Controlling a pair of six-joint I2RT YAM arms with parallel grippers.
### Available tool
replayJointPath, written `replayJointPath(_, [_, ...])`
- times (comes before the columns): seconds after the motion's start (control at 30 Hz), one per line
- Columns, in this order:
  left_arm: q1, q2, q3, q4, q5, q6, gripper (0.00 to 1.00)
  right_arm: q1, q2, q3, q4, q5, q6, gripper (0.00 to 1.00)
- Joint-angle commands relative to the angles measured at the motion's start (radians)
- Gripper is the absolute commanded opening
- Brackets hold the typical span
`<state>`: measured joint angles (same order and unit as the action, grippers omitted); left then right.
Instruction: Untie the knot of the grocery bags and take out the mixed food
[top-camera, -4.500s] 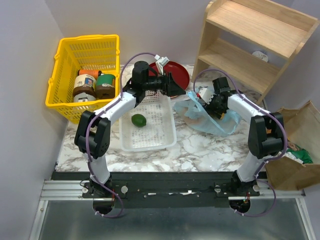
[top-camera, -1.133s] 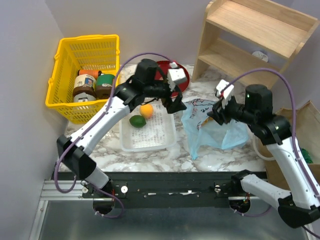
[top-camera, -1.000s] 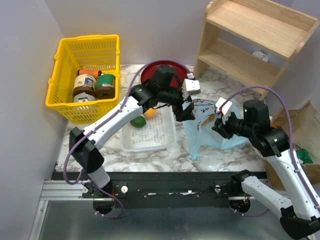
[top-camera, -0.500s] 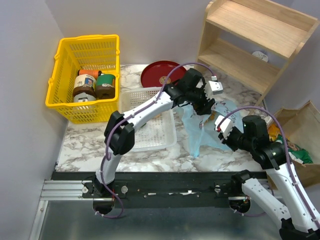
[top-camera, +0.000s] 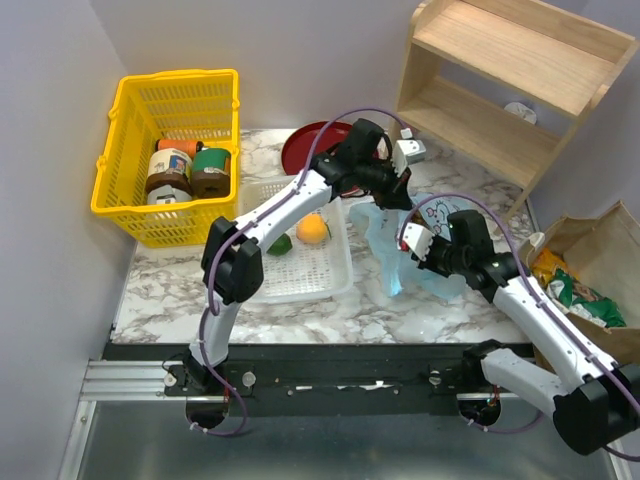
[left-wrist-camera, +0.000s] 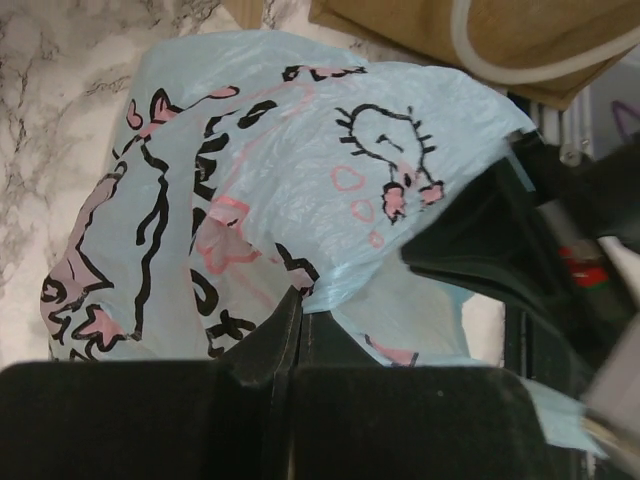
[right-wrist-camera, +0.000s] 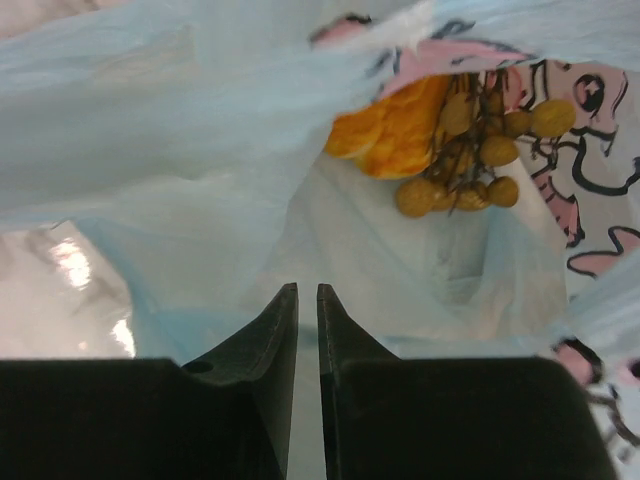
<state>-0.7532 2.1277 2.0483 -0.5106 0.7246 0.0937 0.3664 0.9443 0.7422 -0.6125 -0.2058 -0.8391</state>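
My left gripper has its jaws pressed flat together at the edge of the thin light-blue plastic carrier bag with dark and pink print. I cannot tell whether any film is caught between them. My right gripper reaches into the bag's open mouth with its jaws a slit apart. Blue film shows in the slit, but I cannot tell if I grip it. Deep inside the bag lie a bunch of small brown fruits and, touching it, an orange-yellow glossy item. The bag sits on the marble table, just right of the white perforated plastic tray, which holds a round orange and a green lime.
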Motion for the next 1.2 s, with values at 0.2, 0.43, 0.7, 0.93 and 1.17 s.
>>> replayJointPath(0.2, [0.12,-0.071,-0.088,0.035,0.193,-0.141,0.0,0.066,0.125,-0.24,0.218,0.008,-0.302,0.31])
replayJointPath(0.43, [0.12,-0.078,-0.1,0.096,0.255,-0.206,0.0,0.209,0.028,-0.139,-0.141,-0.164,-0.309,0.34])
replayJointPath(0.7, [0.115,-0.103,-0.151,0.11,0.248,-0.245,0.1,0.227,-0.07,0.089,-0.073,-0.178,-0.05,0.29])
replayJointPath(0.93, [0.133,-0.179,-0.123,0.034,-0.115,-0.198,0.84,0.198,0.028,0.102,0.04,-0.064,0.061,0.28])
replayJointPath(1.17, [0.133,-0.279,-0.177,-0.224,-0.183,-0.109,0.9,0.164,0.025,0.066,0.063,-0.044,0.158,0.3])
